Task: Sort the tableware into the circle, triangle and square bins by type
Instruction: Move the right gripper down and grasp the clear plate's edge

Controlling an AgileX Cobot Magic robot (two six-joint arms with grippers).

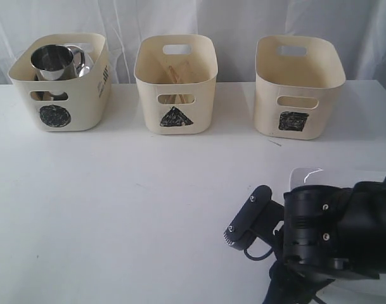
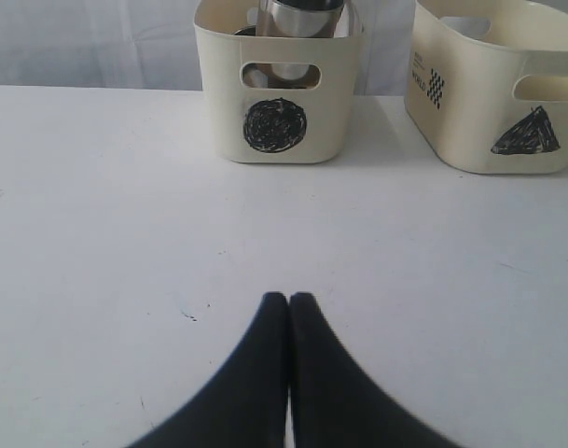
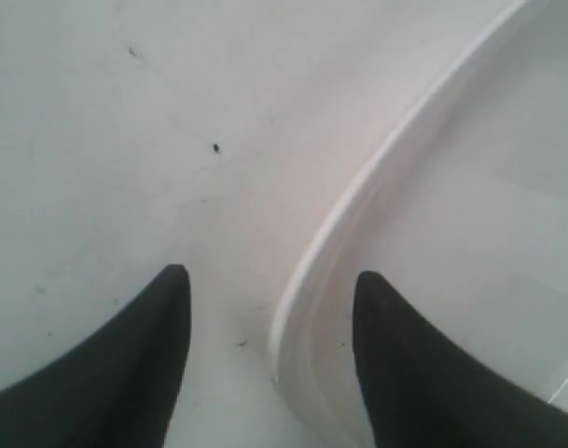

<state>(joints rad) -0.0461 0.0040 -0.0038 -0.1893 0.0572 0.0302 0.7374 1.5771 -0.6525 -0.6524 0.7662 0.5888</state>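
The large white square plate (image 3: pixel 470 196) lies on the table near the front right; in the exterior view only its far edge (image 1: pixel 310 174) shows behind my right arm (image 1: pixel 332 231). My right gripper (image 3: pixel 272 280) is open and straddles the plate's rim, one finger over the table and the other over the plate. The circle bin (image 1: pixel 59 95) holds a steel mug (image 1: pixel 52 62) and more steel ware. Wooden chopsticks (image 1: pixel 175 75) stand in the triangle bin (image 1: pixel 175 88). Nothing shows inside the square bin (image 1: pixel 298 88). My left gripper (image 2: pixel 289 299) is shut and empty, high over the table before the circle bin (image 2: pixel 276 103).
The three bins stand in a row along the table's back edge, before a white curtain. The triangle bin (image 2: pixel 507 93) is beside the circle bin in the left wrist view. White tabletop (image 1: pixel 148 209) stretches between the bins and the arms.
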